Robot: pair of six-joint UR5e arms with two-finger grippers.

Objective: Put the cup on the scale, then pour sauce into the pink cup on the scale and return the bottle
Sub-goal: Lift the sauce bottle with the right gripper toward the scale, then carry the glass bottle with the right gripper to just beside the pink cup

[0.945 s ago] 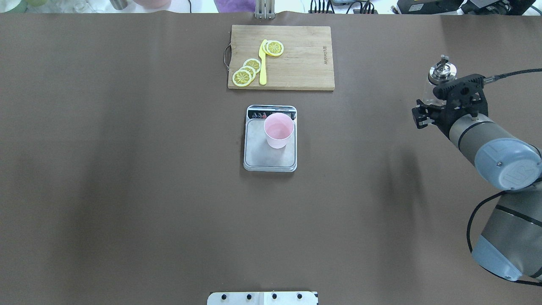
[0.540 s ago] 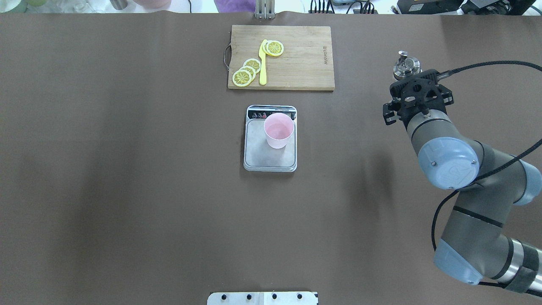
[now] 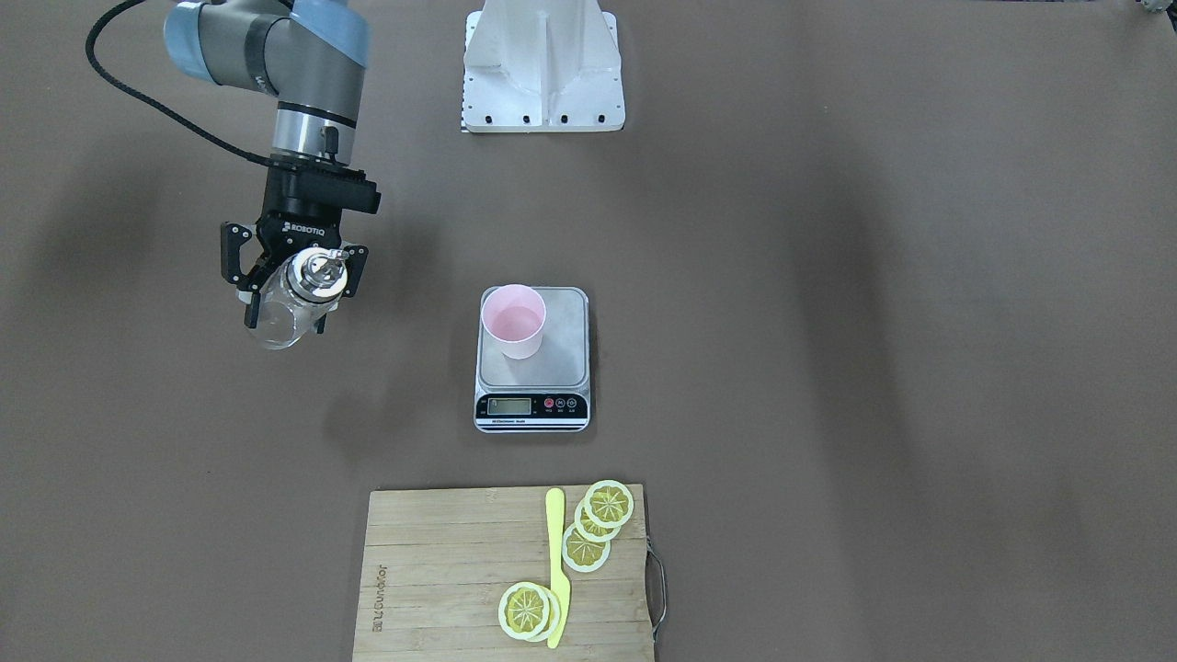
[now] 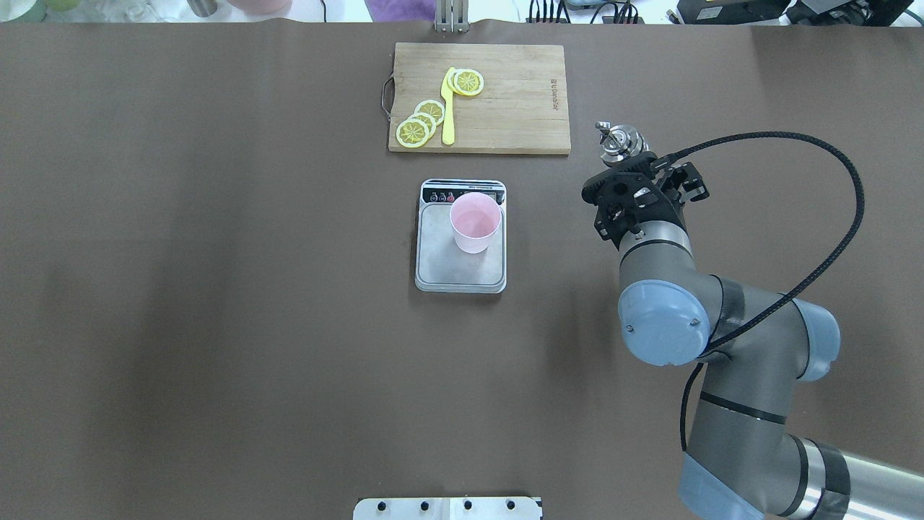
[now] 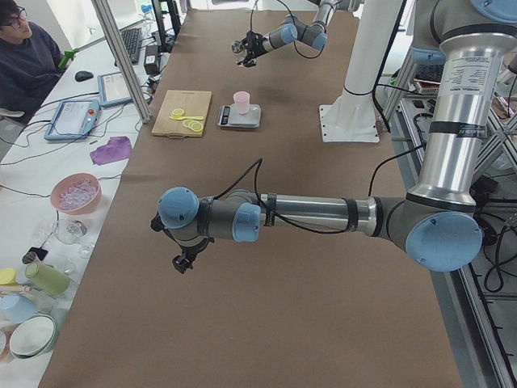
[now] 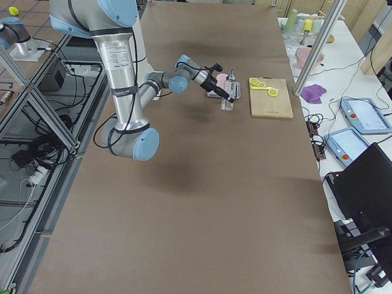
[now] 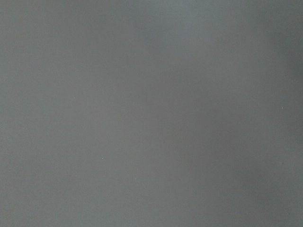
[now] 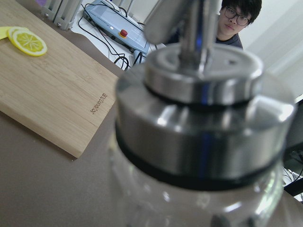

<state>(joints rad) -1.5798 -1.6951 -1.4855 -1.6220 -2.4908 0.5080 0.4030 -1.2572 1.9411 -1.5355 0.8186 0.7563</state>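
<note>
The pale pink cup [image 4: 475,220] stands upright on the far right part of the steel scale [image 4: 442,269], also seen in the front view, cup [image 3: 513,317] on scale [image 3: 563,354]. My right gripper [image 3: 291,296] is shut on the clear glass bottle [image 3: 279,324], held upright above the table to the scale's right. Its metal spout cap [image 4: 616,141] shows past the wrist overhead and fills the right wrist view [image 8: 199,118]. My left gripper [image 5: 182,262] shows only in the exterior left view, low over bare table; I cannot tell if it is open or shut.
A bamboo cutting board [image 4: 516,101] with lemon slices [image 4: 419,123] and a yellow knife [image 4: 448,108] lies beyond the scale. The robot's white base plate [image 3: 542,64] sits at the near edge. An operator [image 5: 24,56] sits past the table's far side.
My right arm has swung left, carrying the bottle from the table's right edge toward the scale. The cup and scale have not moved.
</note>
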